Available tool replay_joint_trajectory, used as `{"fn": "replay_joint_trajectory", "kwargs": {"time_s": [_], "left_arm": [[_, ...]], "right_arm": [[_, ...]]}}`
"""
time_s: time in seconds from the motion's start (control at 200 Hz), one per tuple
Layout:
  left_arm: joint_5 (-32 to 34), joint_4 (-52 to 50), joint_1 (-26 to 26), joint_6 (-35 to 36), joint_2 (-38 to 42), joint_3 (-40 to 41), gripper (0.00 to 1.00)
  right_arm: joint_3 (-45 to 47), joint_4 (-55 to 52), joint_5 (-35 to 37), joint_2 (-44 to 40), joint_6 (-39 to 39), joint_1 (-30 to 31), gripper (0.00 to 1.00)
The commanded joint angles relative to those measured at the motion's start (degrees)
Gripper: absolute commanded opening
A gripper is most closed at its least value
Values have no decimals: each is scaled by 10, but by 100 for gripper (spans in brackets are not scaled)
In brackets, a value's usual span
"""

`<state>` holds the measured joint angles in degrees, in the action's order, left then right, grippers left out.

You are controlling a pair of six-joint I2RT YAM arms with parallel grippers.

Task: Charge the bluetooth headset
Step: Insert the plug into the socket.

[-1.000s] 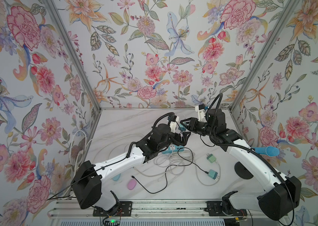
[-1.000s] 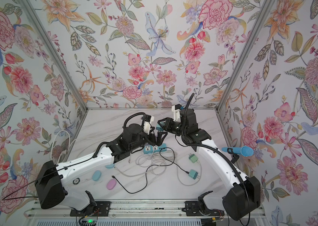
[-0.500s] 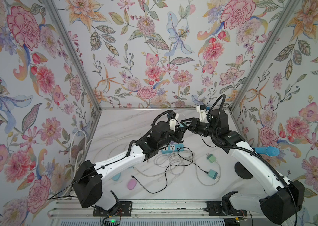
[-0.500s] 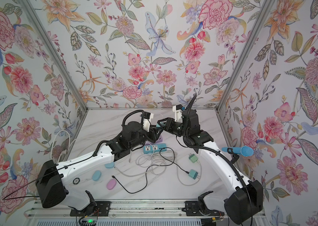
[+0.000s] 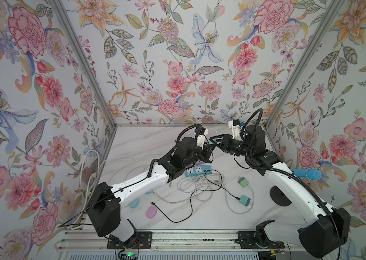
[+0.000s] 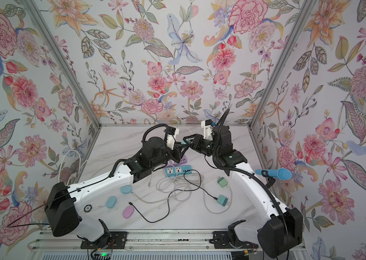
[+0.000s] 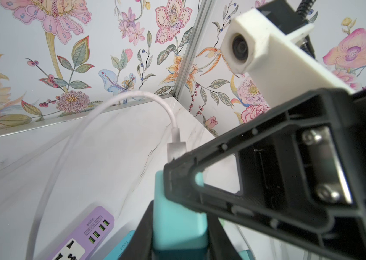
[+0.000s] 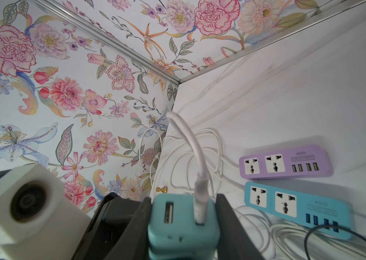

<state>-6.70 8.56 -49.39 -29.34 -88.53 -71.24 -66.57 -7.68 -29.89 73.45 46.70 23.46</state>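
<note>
A teal USB charger [image 8: 182, 227] with a white cable [image 8: 191, 144] plugged into it hangs in the air over the back of the table. My right gripper [image 8: 183, 202] is starting to open around it, one finger against each side. My left gripper [image 7: 178, 216] meets it from the opposite side and is shut on the same charger [image 7: 175, 234]. Both top views show the two grippers tip to tip [image 5: 211, 144] [image 6: 185, 141]. Three small oval cases lie near the front left, one pink [image 5: 152, 212]. Which of them is the bluetooth headset I cannot tell.
A purple power strip [image 8: 285, 162] and a blue power strip [image 8: 296, 209] lie below the grippers. White cable coils [image 5: 193, 186], a black cable [image 5: 200, 193] and two more green chargers [image 5: 242, 182] [image 5: 245, 200] are spread mid-table. A blue microphone [image 5: 308, 173] stands at the right.
My left gripper was wide open a second ago and has closed on the charger held by my right gripper. Both grippers have risen slightly.
</note>
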Motion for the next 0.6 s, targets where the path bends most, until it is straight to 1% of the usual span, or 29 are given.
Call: {"fn": "replay_joint_trajectory", "kwargs": {"time_s": [0.0,0.055,0.145,0.21,0.26,0.415,0.5,0.595], "left_arm": [[-5,8,3,77,0,-2,0],[-1,8,3,101,3,2,0],[9,8,3,139,6,9,0],[19,8,3,160,7,13,0],[26,12,3,177,8,17,0],[24,24,3,222,19,29,0],[-4,41,3,246,32,43,0],[-15,54,3,257,43,53,0]], "right_arm": [[5,1,-52,-7,-12,4,58],[2,-14,-57,-8,-23,4,64],[3,-31,-57,-14,-39,3,63],[1,-46,-58,-18,-51,2,55],[-2,-61,-59,-20,-60,1,51],[-7,-95,-63,-29,-86,-5,47],[-6,-102,-66,-29,-94,-8,44],[-5,-104,-68,-29,-99,-10,39]]}}
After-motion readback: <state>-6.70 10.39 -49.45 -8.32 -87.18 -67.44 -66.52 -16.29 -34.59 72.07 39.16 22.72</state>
